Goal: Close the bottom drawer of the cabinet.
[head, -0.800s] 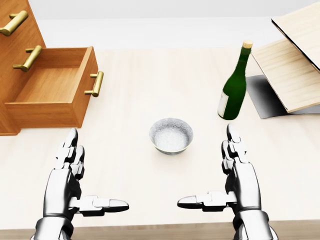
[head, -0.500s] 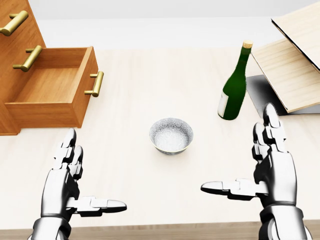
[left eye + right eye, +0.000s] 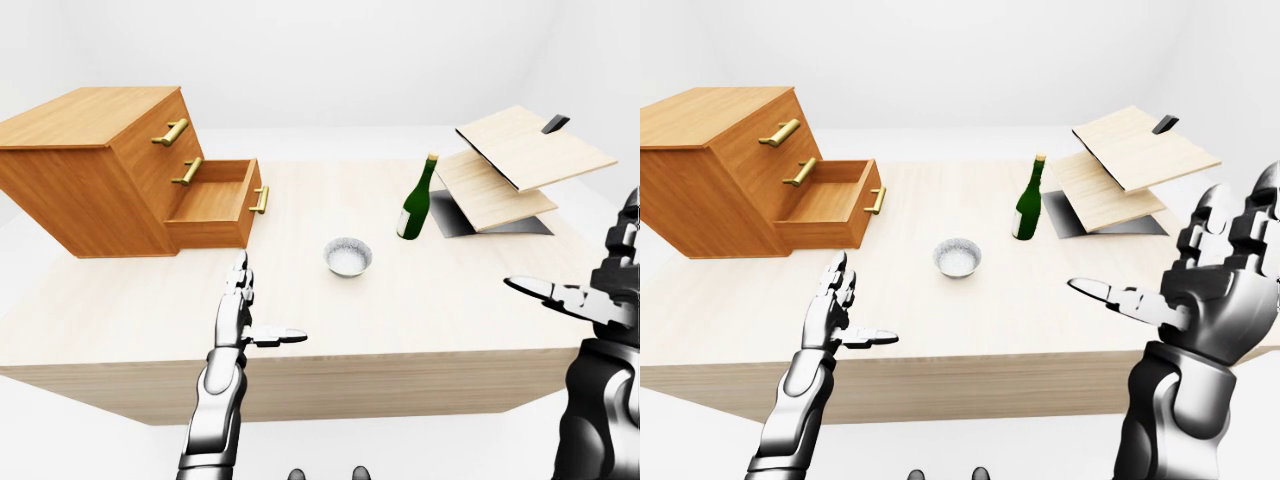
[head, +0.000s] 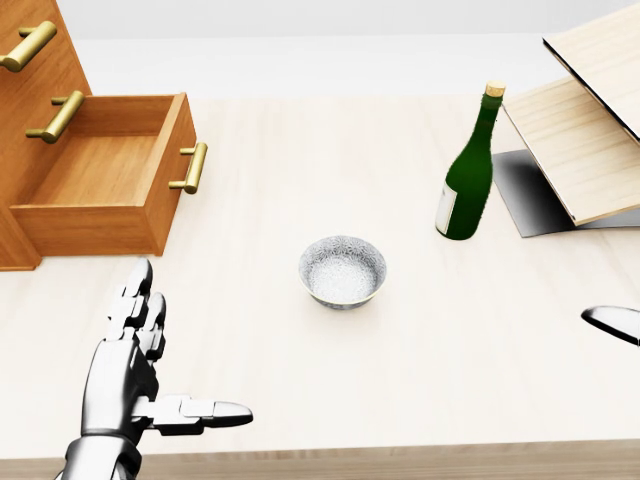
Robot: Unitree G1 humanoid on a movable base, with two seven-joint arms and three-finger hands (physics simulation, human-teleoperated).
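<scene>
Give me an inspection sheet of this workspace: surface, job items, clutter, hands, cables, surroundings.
Surface: pale wooden table, flat, no spills seen.
Job's things: wooden cabinet at the left of the table; its bottom drawer is pulled out and looks empty; the brass handle is free.
Clutter: grey bowl mid-table; green bottle upright to its right; tilted wooden boards at far right.
Grippers: left hand open, hovering below the drawer, touching nothing; right hand open, raised at the right edge, holding nothing.
Cables: nothing seen.
Surroundings: plain white walls and floor.
</scene>
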